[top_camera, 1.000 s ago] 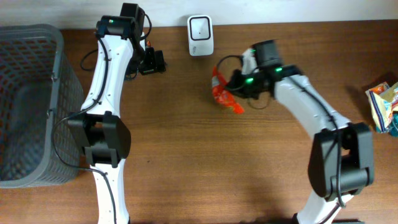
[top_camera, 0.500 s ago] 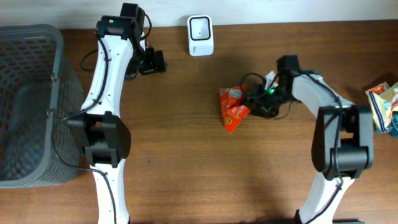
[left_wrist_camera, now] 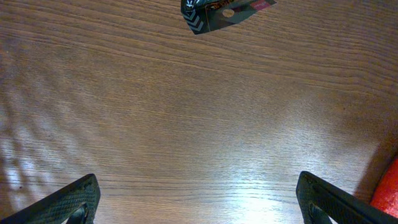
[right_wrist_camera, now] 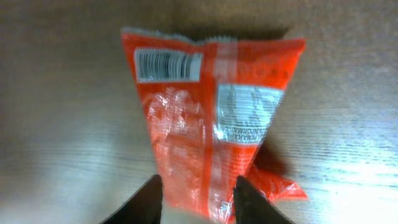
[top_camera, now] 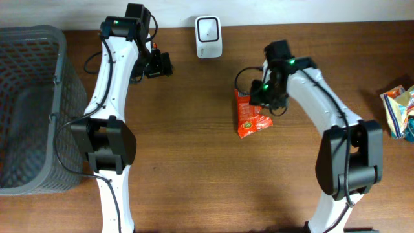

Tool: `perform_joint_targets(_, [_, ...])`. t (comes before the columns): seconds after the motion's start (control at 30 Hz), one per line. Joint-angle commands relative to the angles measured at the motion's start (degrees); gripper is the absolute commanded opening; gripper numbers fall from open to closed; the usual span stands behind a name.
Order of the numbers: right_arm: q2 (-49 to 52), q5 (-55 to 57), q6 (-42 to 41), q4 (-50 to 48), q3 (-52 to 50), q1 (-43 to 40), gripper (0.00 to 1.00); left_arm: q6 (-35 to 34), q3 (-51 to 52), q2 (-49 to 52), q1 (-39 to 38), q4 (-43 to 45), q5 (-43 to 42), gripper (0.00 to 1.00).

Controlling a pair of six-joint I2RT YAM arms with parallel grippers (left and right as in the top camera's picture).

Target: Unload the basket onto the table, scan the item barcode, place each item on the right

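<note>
Overhead and wrist views. The snack packet (top_camera: 250,116) is folded and tilted, at 5 o'clock from the scanner (top_camera: 208,28). Its barcode (right_wrist_camera: 168,64) faces up in the packet's 11 o'clock corner in the right wrist view. The right gripper (right_wrist_camera: 199,200) straddles the 6 o'clock end; whether its jaws pinch the film cannot be told. The left gripper (left_wrist_camera: 199,202) is spread wide over bare wood. The packet is probably light, crinkly, slippery and crushable, so it is best held by an edge seam, clear of the barcode.
</note>
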State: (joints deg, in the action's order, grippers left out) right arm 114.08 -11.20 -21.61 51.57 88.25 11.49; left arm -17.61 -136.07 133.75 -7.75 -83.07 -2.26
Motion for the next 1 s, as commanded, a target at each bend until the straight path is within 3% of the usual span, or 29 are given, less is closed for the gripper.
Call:
perform_joint_targets(0.0, [2.73,7.30,-6.21,-6.51,-6.21,0.63,0.25,0.31,0.28,-0.57,-0.07,0.07,0.59,0.99])
perform_joint_targets(0.07, [4.15,8.87,-6.38,-8.55,-8.24,0.44,0.15,0.31,0.28,-0.57,-0.07,0.09,0.59,0.99])
perform_joint_targets(0.13, [3.69,10.25,-6.34,-7.26,-7.69,0.46,0.15,0.31,0.28,-0.59,-0.07,0.09,0.59,0.99])
perform_joint_targets(0.23, [1.25,12.46,-5.64,2.23,-0.74,0.46,0.25,0.31,0.28,-0.59,-0.07,0.07,0.59,0.99])
perform_joint_targets(0.3, [-0.04,13.16,-4.02,10.36,5.57,0.57,0.39,0.31,0.28,-0.57,-0.07,0.09,0.59,0.99])
perform_joint_targets(0.33, [-0.07,13.18,-3.69,14.12,8.52,0.85,0.61,0.31,0.28,-0.57,-0.07,0.09,0.59,0.99])
perform_joint_targets(0.37, [-0.07,13.05,-3.72,15.72,9.49,1.11,0.69,0.31,0.28,-0.57,-0.07,0.09,0.59,0.99])
perform_joint_targets(0.4, [-0.04,12.37,-3.72,16.83,9.46,1.66,0.69,0.31,0.28,-0.57,-0.07,0.09,0.59,0.99])
perform_joint_targets(0.47, [0.87,9.68,-3.74,16.26,8.22,2.82,0.52,0.31,0.28,-0.57,-0.07,0.09,0.59,0.99])
perform_joint_targets(0.5, [1.53,9.09,-3.74,14.75,7.08,3.56,0.49,0.31,0.28,-0.57,-0.07,0.09,0.59,0.99])
perform_joint_targets(0.67, [4.94,8.85,-6.32,3.61,-3.91,6.12,0.43,0.31,0.28,-0.57,-0.07,0.07,0.59,0.99])
perform_joint_targets(0.77, [5.22,9.60,-6.58,3.21,-4.33,5.42,0.36,0.31,0.28,-0.57,-0.07,0.09,0.59,0.99])
perform_joint_targets(0.87, [5.16,11.34,-6.29,7.76,-1.01,4.72,0.50,0.31,0.28,-0.57,-0.07,0.07,0.59,0.99])
perform_joint_targets(0.9, [5.16,11.45,-5.60,11.85,2.08,4.26,0.67,0.31,0.28,-0.57,-0.07,0.07,0.59,0.99])
perform_joint_targets(0.97, [5.16,11.32,-3.48,18.10,7.58,4.09,0.82,0.31,0.28,-0.57,-0.07,0.09,0.59,0.99])
